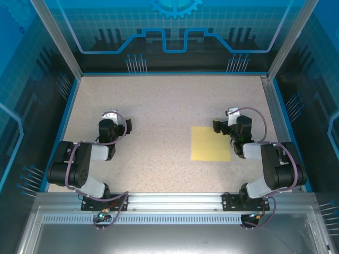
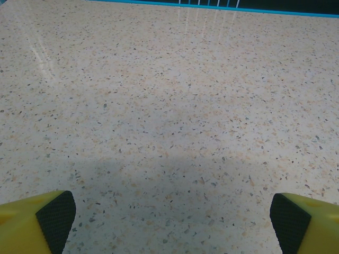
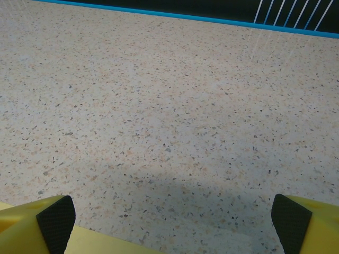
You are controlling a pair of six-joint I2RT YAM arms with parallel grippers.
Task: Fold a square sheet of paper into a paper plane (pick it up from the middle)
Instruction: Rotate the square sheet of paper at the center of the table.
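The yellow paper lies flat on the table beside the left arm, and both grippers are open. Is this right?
No: the square sheet of paper lies beside the right arm, as the top external view shows. The rest is right.

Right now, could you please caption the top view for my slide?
Left hand and right hand open above a speckled table; the flat, unfolded yellow sheet lies by the right hand.

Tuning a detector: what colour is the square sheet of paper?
The sheet is pale yellow; best in top external view.
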